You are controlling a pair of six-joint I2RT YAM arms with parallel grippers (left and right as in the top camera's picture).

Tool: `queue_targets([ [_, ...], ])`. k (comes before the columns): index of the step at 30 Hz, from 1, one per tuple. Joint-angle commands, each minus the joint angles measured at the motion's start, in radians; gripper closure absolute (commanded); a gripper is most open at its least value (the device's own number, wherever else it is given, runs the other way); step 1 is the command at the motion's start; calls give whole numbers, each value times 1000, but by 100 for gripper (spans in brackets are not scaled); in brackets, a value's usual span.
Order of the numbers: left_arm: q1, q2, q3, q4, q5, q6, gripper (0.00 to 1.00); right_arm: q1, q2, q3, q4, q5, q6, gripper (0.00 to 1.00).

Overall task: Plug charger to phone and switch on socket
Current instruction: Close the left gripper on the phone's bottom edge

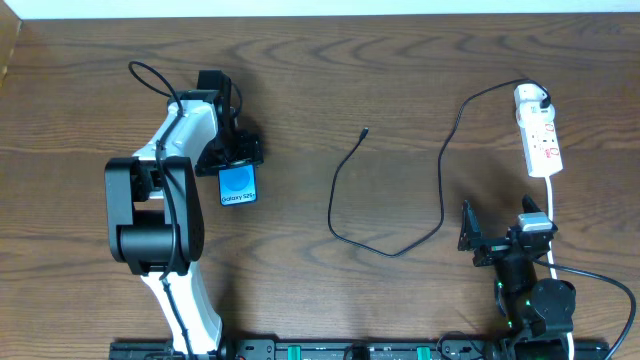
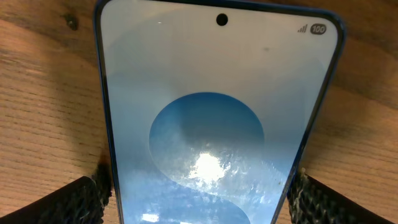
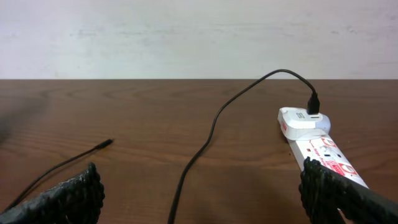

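Note:
The phone [image 1: 240,185] lies flat on the wooden table, its blue screen lit, and it fills the left wrist view [image 2: 211,93]. My left gripper [image 1: 237,165] [image 2: 199,193] is open and straddles the phone's far end, one finger close beside each long edge. The charger [image 1: 440,190] [image 3: 205,143] runs as a thin black cable from its white plug [image 1: 530,97] [image 3: 301,121] in the socket [image 1: 541,140] [image 3: 326,152] to a loose tip [image 1: 365,131] [image 3: 107,144] on the table. My right gripper [image 1: 500,215] [image 3: 199,193] is open just short of the socket's near end, holding nothing.
The socket's white cord [image 1: 552,215] runs back past my right arm toward the table's front edge. A white wall [image 3: 199,37] stands behind the table. Bare wood [image 1: 300,110] lies between the phone and the cable tip.

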Motion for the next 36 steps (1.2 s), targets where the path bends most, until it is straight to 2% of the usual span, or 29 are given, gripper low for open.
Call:
queue_targets([
  [1,-5,18,-24,9,20,-4,8,6,-6,-1,-5,5,3,1],
  [36,-5,18,-87,72,21,7,8,6,-6,-1,-5,5,3,1],
])
